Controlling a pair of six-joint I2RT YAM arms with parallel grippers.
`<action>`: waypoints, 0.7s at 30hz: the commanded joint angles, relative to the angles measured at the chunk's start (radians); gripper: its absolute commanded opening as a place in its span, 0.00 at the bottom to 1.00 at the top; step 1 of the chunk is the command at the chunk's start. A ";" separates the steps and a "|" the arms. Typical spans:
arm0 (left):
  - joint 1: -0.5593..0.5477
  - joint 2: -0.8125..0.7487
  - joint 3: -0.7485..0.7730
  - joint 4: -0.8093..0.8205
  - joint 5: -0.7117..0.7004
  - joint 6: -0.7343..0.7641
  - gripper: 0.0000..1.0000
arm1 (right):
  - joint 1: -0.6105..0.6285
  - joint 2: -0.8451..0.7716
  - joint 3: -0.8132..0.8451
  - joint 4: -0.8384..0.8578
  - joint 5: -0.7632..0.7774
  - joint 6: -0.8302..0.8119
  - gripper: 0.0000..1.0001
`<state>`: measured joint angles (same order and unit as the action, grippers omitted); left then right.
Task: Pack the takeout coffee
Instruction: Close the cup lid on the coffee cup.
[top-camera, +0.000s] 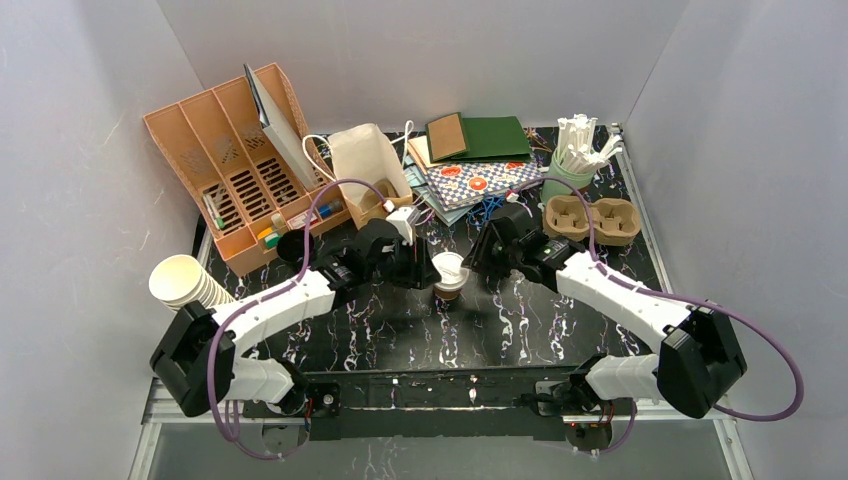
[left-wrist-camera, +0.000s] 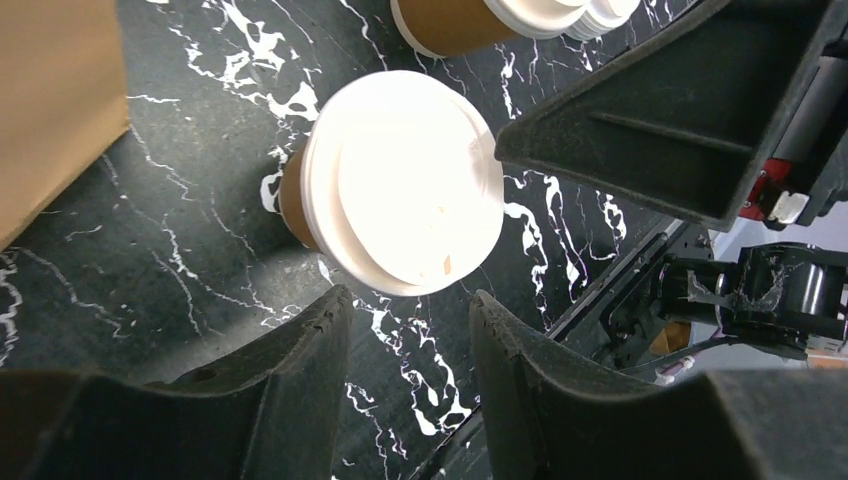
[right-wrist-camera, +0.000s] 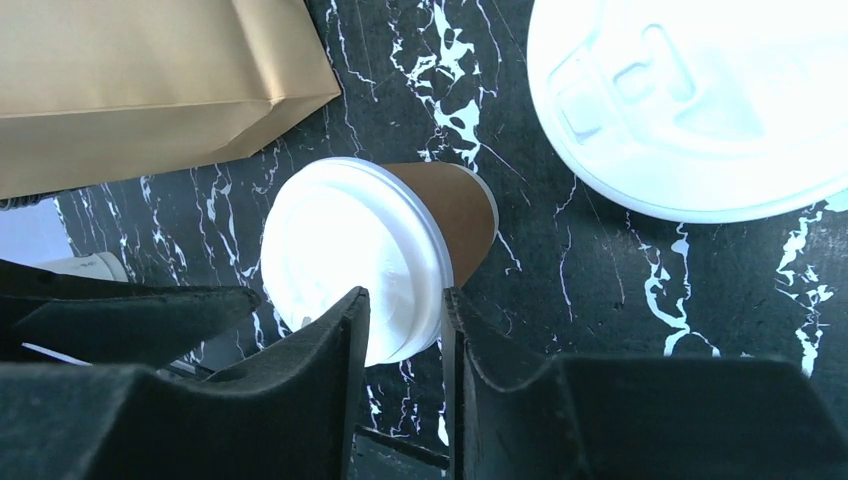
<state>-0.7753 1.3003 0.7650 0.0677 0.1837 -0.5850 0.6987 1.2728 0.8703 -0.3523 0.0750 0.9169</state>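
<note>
One lidded coffee cup (top-camera: 449, 274), flanked by left pincer (top-camera: 421, 267), right pincer (top-camera: 480, 262)

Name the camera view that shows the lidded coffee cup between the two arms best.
Left wrist: the coffee cup sits large, its lid almost wholly clear. Right wrist shows it too, but the fingers cover the lid's lower edge. The top view shows it small and distant.
</note>
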 joint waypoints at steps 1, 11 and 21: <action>-0.002 -0.057 0.079 -0.147 -0.082 0.024 0.45 | -0.004 -0.007 0.059 -0.041 -0.004 -0.062 0.42; -0.001 0.015 0.114 -0.096 -0.101 -0.016 0.27 | -0.004 0.012 0.078 -0.054 -0.040 -0.073 0.33; -0.001 0.083 0.138 -0.088 -0.114 -0.003 0.27 | -0.004 0.032 0.074 -0.032 -0.064 -0.066 0.31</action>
<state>-0.7753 1.3636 0.8711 -0.0116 0.0822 -0.5907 0.6987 1.2987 0.9089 -0.4019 0.0299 0.8585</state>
